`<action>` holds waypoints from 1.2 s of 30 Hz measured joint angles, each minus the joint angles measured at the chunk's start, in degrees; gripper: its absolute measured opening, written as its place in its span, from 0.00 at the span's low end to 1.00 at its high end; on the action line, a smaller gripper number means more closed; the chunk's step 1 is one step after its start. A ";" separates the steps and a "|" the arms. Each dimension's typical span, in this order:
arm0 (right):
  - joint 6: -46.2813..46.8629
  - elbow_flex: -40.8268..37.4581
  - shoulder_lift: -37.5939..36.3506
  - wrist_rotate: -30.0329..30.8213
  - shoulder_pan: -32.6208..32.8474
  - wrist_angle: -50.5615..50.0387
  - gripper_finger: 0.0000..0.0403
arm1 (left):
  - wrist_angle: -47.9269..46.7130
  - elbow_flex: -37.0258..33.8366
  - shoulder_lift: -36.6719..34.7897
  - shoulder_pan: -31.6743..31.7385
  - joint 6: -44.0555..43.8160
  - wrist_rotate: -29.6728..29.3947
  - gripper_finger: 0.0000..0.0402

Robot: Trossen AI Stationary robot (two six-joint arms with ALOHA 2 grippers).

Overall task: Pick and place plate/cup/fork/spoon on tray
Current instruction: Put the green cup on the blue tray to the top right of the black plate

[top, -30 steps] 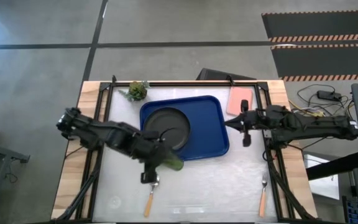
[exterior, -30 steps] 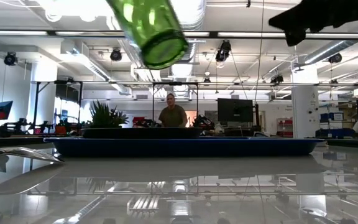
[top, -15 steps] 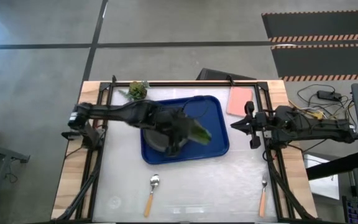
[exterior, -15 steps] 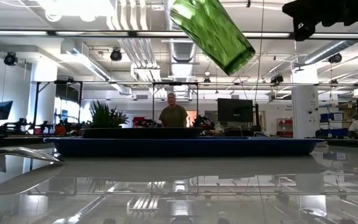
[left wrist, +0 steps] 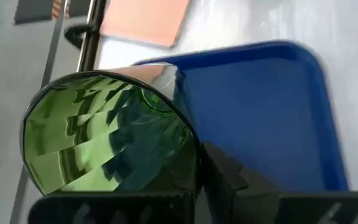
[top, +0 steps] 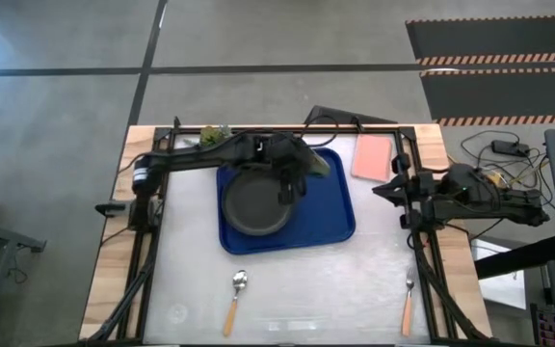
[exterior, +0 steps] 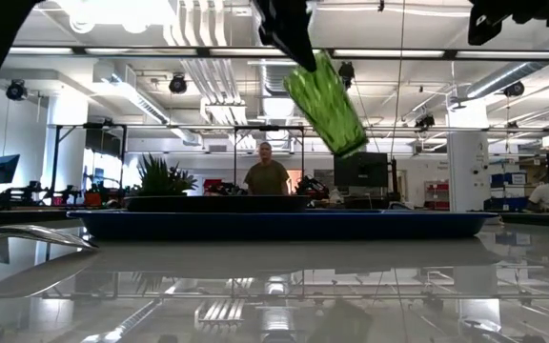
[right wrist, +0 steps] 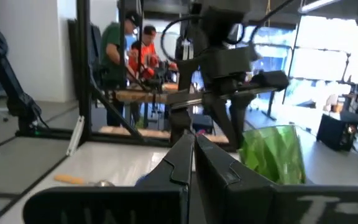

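Observation:
My left gripper (top: pixel 299 170) is shut on the green glass cup (top: pixel 315 162) and holds it in the air over the far right part of the blue tray (top: pixel 330 217). The cup also shows tilted in the low view (exterior: pixel 327 103) and fills the left wrist view (left wrist: pixel 110 143). The black plate (top: pixel 253 202) lies flat in the tray's left half. The spoon (top: pixel 236 292) and the fork (top: pixel 408 301) lie on the table near its front edge. My right gripper (top: pixel 387 190) is shut and empty at the table's right edge. My left gripper pinches the cup between its two fingers at the cup's upper end (exterior: pixel 305 69), coming from above. One finger (left wrist: pixel 229 180) lies along the cup's side; the cup hides the other. The cup hangs tilted, its lower end toward the table's right, clear of the tray.
A pink flat rectangle (top: pixel 372 156) lies at the far right beside the tray. A small plant (top: pixel 212 135) stands at the far left, partly behind my left arm. People stand in the room beyond the table (exterior: pixel 266 176).
My left gripper has carried the cup from beside the spoon, near the table's front left, toward the far and right, to above the tray's far right part. The cup stays tilted and lifted clear. My right gripper has drawn back toward the table's right edge.

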 joint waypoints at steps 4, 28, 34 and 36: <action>-0.41 -0.06 0.11 0.00 0.00 0.00 0.02 | -0.25 -0.64 1.71 2.21 0.32 0.00 0.00; 0.25 -0.06 0.07 0.09 -0.02 -0.93 0.02 | 3.58 -10.82 3.73 4.80 -0.94 0.15 0.00; 0.19 -0.06 0.07 0.11 -0.02 -0.93 0.02 | 5.09 -10.86 3.73 4.78 -1.18 0.28 0.00; 0.19 -0.06 0.07 0.11 -0.02 -0.93 0.02 | 5.05 -10.86 3.73 4.80 -1.18 0.28 0.00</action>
